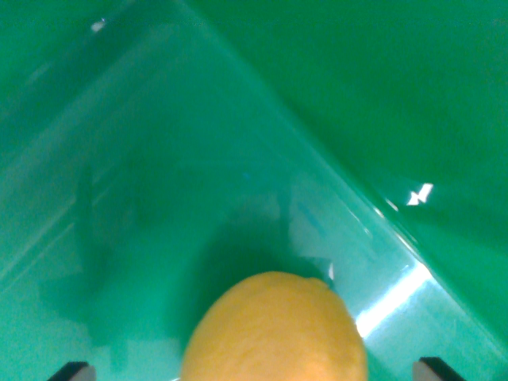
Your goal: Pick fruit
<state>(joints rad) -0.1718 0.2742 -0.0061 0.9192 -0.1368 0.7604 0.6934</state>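
As seen in the wrist view, a yellow fruit (274, 329) is framed low between two dark jaw tips, over a green bin (159, 159); whether it is grasped cannot be told, so picking seems unfinished.

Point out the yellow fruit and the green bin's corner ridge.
yellow fruit (274, 329): wrist view, on the middle of its visible rounded top, at the bottom edge.
green bin (333, 171): wrist view, on the slanted ridge where floor meets wall, right of centre.
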